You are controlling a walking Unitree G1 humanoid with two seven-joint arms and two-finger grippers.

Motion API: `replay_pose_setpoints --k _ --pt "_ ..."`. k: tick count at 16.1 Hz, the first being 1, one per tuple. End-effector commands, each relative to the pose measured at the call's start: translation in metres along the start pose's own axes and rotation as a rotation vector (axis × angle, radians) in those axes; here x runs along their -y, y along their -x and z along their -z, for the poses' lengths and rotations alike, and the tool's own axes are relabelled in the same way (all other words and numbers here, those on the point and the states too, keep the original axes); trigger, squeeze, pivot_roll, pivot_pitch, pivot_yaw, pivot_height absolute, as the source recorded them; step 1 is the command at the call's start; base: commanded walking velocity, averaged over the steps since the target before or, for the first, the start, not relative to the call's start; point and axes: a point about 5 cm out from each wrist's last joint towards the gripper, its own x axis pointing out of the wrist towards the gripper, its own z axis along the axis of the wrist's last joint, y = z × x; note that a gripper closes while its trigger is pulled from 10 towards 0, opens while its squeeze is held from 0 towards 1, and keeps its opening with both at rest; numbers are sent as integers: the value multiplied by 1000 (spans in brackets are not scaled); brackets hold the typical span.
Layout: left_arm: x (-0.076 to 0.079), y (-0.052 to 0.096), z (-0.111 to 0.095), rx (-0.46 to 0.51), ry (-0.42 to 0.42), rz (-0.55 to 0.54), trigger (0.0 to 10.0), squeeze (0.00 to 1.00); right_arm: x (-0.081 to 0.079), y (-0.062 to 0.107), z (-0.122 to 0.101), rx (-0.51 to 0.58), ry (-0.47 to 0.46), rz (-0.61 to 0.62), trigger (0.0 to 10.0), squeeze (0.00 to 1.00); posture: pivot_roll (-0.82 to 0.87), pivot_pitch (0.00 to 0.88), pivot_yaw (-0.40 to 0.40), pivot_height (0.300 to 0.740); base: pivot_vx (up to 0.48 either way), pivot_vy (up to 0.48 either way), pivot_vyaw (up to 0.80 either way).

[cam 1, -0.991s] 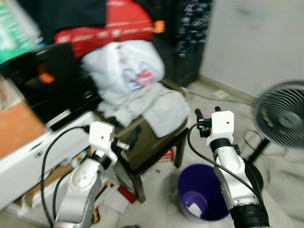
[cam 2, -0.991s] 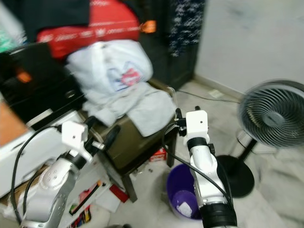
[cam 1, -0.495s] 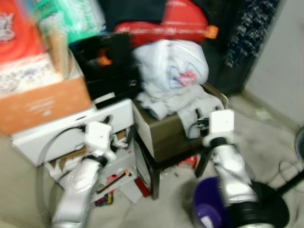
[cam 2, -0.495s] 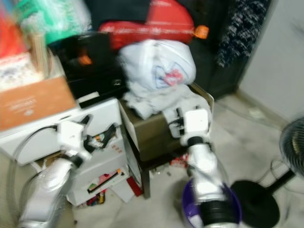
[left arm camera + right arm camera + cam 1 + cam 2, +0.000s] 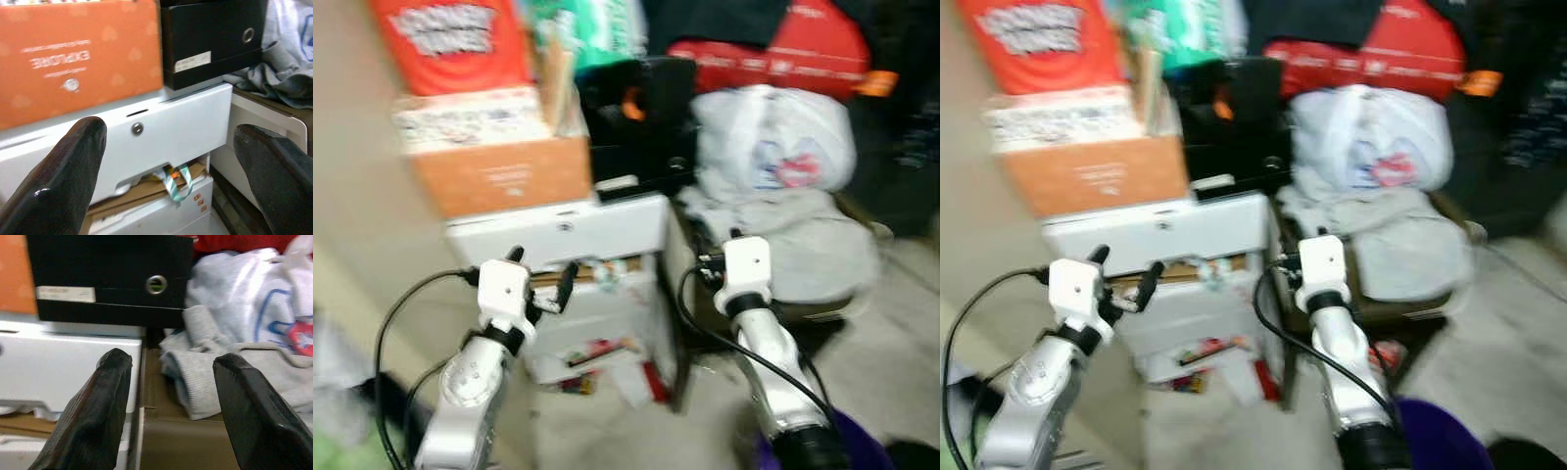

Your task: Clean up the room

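A cluttered corner of a lived-in home, used for storage.

Ahead of the left claw [image 5: 540, 284] stands a white drawer cabinet with an orange carton [image 5: 504, 176] on top and a black box [image 5: 641, 113] beside it. Ahead of the right claw [image 5: 168, 382], grey clothes [image 5: 803, 235] and a full white plastic bag [image 5: 773, 137] are heaped on a brown stand [image 5: 700, 294]. A red bag [image 5: 783, 54] sits behind them, and papers [image 5: 607, 362] litter the pale floor [image 5: 705, 411] below both claws.
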Motion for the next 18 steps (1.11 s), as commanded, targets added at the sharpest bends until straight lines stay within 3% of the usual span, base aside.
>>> replay_pose_setpoints --k 1,7,18 --pt "3 2 -1 -2 -7 8 10000 0 4 2 -2 5 5 10 10000 0 -20 59 23 740 0 0 644" --pt "7 4 -1 -20 -4 20 10000 0 2 4 -1 -8 -1 12 10000 0 -20 83 32 740 0 0 201" --pt "8 4 1 -46 6 34 10000 0 -2 5 -1 -18 -9 12 10000 0 -20 102 36 740 0 -300 0"
